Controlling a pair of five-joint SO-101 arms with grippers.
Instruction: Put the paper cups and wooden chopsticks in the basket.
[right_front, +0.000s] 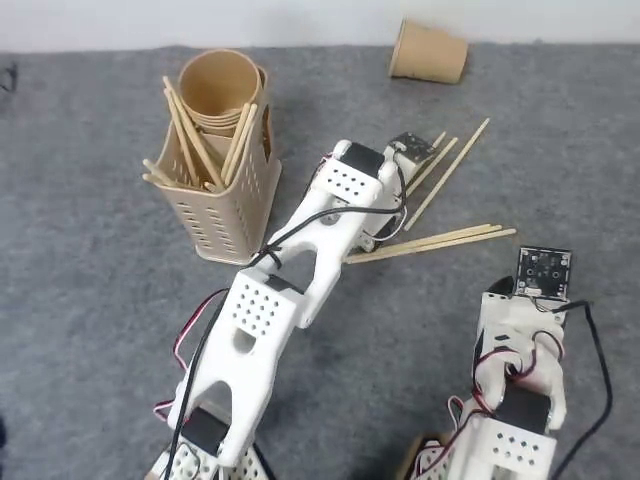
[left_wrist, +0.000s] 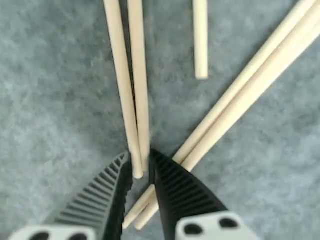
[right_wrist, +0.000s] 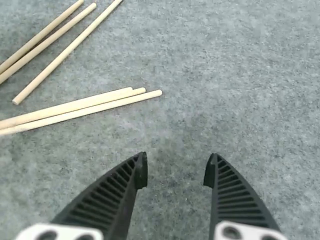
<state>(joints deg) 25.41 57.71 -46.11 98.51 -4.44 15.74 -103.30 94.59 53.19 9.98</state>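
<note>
Starting nearest, we saw our right gripper (right_wrist: 175, 172) spread wide above grey carpet (right_wrist: 250, 75). Beyond it, our left gripper (left_wrist: 140, 162) was clenched on a pair of chopsticks (left_wrist: 132, 75) among loose chopsticks (right_front: 440, 240). Far left stood the basket (right_front: 225, 215) holding stacked cups (right_front: 220, 85); far right, a paper cup (right_front: 428, 52) lay on its side.
</note>
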